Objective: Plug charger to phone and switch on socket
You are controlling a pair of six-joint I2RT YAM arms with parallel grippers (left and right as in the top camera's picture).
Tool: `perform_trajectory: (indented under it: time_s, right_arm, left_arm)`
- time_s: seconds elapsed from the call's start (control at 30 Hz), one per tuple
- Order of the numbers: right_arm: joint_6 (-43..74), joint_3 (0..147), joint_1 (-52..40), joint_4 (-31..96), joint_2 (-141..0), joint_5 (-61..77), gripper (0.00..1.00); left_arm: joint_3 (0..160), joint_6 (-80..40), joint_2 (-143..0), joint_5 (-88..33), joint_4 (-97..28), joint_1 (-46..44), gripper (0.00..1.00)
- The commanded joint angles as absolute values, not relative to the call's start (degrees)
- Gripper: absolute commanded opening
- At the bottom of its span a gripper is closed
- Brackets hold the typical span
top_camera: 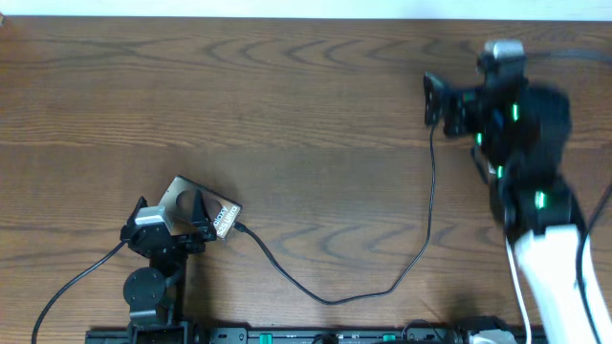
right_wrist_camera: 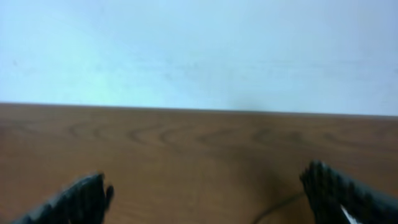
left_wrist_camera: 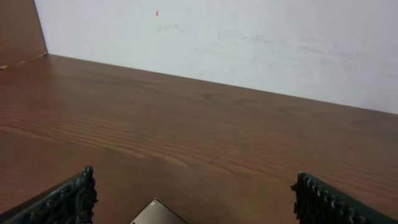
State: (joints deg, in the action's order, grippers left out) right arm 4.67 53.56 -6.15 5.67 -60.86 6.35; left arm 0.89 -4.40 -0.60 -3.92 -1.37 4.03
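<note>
Looking down on the wooden table (top_camera: 287, 86), the right arm (top_camera: 521, 124) was the biggest thing on it. It sat blurry over at the right side, with the left arm (top_camera: 148, 287) low at the near left.

A long white shape (top_camera: 555, 277) at the near right was part of the right arm. The arm hid most of the socket, so I couldn't read any switch.

The phone (top_camera: 222, 216) lay flat near the left arm, tilted, with the lettered end pointing right and the other end under the left tool (top_camera: 170, 203). In the left wrist view only one corner of the phone (left_wrist_camera: 158, 211) showed, low between the fingers.

The charger (top_camera: 330, 300) ran from the phone's lettered edge in a big loop toward the near side. From there it climbed straight up to the right tool (top_camera: 432, 100). Its tip was right against the phone, but I couldn't tell if it was fully seated.

The left tool (left_wrist_camera: 193, 177) was spread wide over the phone and not pinching it. The right tool (right_wrist_camera: 208, 186) was spread wide too, with bare table between the fingers and a thin dark line of charger (right_wrist_camera: 280, 210) near the right finger. I couldn't tell whether it touched.
</note>
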Motion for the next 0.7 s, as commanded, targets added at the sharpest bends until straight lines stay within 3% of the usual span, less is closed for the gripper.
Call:
perform_trajectory:
  time_s: [0.0,0.4,0.67]
  right_arm:
    - [6.1,42.1,-6.3,-1.3,-50.4,4.8,0.99]
    - [6.0,11.4,-6.3,-18.3,-21.5,3.5,0.99]
    - [6.8,0.3,-6.3,-15.8,-10.5,3.3,0.99]
  left_arm:
    - [0.2,-3.9,-0.2,-4.3,-3.8,4.3,0.98]
    - [0.2,-3.9,-0.2,-4.3,-3.8,4.3,0.98]
    - [0.2,-3.9,-0.2,-4.3,-3.8,4.3,0.98]
